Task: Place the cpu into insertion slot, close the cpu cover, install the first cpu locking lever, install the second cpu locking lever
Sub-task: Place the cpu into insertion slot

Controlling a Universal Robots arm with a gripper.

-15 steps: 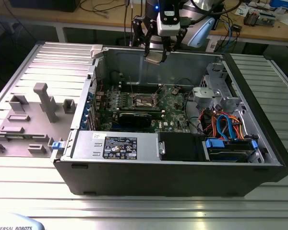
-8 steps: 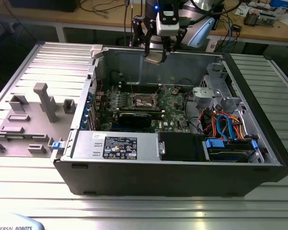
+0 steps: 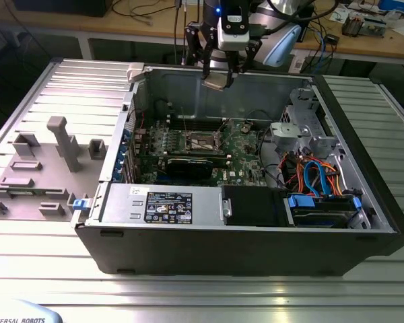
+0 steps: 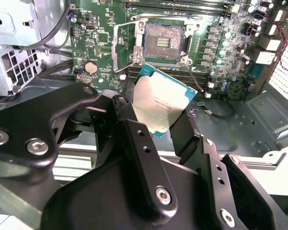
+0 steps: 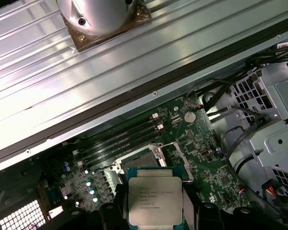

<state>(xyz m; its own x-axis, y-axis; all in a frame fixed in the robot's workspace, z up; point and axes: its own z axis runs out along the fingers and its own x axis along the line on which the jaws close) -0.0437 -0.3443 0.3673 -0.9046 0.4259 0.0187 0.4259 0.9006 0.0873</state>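
Observation:
My gripper point(image 3: 219, 75) hangs above the open computer case, over its far wall, shut on the cpu point(image 3: 217, 81). In both wrist views the cpu point(image 4: 161, 103) point(image 5: 155, 199) is a silvery square chip with a green edge, clamped between the black fingers point(image 4: 125, 112) point(image 5: 117, 203). Below it, on the green motherboard point(image 3: 246, 151), lies the insertion slot point(image 4: 164, 40) point(image 3: 203, 141), its dark contact field bare. The cpu cover point(image 4: 126, 45) stands swung open beside the slot. In the first wrist view the cpu hides part of the insertion slot point(image 5: 140, 159).
The case point(image 3: 188, 245) lies open on a ribbed metal table. A power supply point(image 3: 161, 202) sits along its near wall, and a drive cage point(image 3: 303, 128) with coloured cables point(image 3: 316, 175) is at the exterior view's right. A grey fixture point(image 3: 54, 155) stands at the exterior view's left.

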